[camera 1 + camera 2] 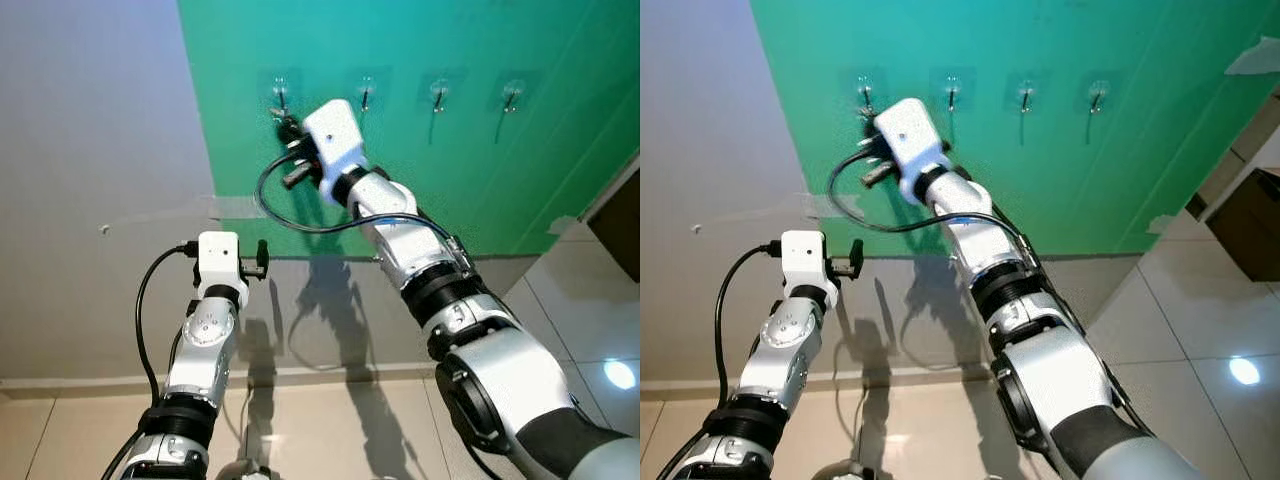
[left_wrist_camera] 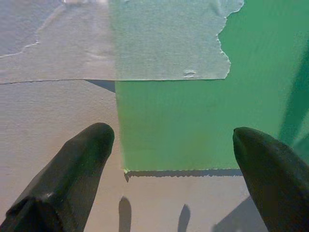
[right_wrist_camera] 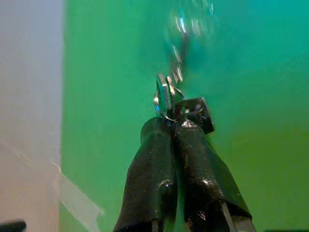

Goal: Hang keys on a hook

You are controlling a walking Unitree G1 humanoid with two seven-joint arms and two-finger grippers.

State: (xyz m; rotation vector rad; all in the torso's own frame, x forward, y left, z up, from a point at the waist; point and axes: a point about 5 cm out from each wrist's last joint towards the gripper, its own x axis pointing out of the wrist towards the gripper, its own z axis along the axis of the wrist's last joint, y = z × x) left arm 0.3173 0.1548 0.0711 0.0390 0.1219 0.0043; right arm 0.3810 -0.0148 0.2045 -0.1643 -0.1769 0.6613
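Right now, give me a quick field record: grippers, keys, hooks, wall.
right gripper: raised to the green panel, fingers shut on the keys, tips just below the leftmost hook
keys: metal ring and key sticking out past the fingertips, not yet on the hook
leftmost hook: bare, nearest the keys
other hooks: three more in a row to its right, first of them, all bare
left gripper: open, held low near the panel's bottom corner
green panel: taped to the grey wall
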